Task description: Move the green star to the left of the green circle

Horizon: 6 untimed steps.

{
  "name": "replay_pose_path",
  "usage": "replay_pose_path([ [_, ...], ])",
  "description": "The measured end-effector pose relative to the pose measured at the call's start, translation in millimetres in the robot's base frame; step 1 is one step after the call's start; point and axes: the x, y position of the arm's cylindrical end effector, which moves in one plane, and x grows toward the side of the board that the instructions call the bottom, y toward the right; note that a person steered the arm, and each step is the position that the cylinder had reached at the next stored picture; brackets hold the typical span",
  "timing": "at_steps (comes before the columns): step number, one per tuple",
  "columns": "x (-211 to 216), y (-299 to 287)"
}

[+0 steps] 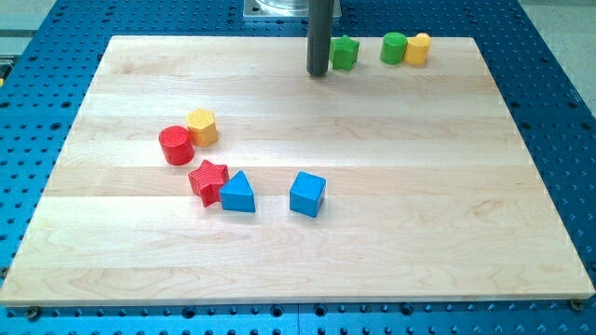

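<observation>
The green star (345, 53) sits near the view's top edge of the wooden board (391, 223). The green circle (394, 47) is to its right, a short gap apart. A yellow block (417, 48) touches the green circle's right side. My tip (318, 72) is down on the board just left of the green star, touching or nearly touching it.
A red circle (176, 145) and a yellow hexagon (202, 127) sit together at the view's left. Below them a red star (208, 180) touches a blue triangle (237, 193). A blue cube (307, 194) stands to their right.
</observation>
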Motion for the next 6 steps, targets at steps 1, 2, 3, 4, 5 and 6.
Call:
replay_pose_path([
  [1, -14, 13],
  [2, -19, 47],
  [3, -10, 40],
  [4, 14, 23],
  [5, 15, 42],
  [6, 24, 49],
])
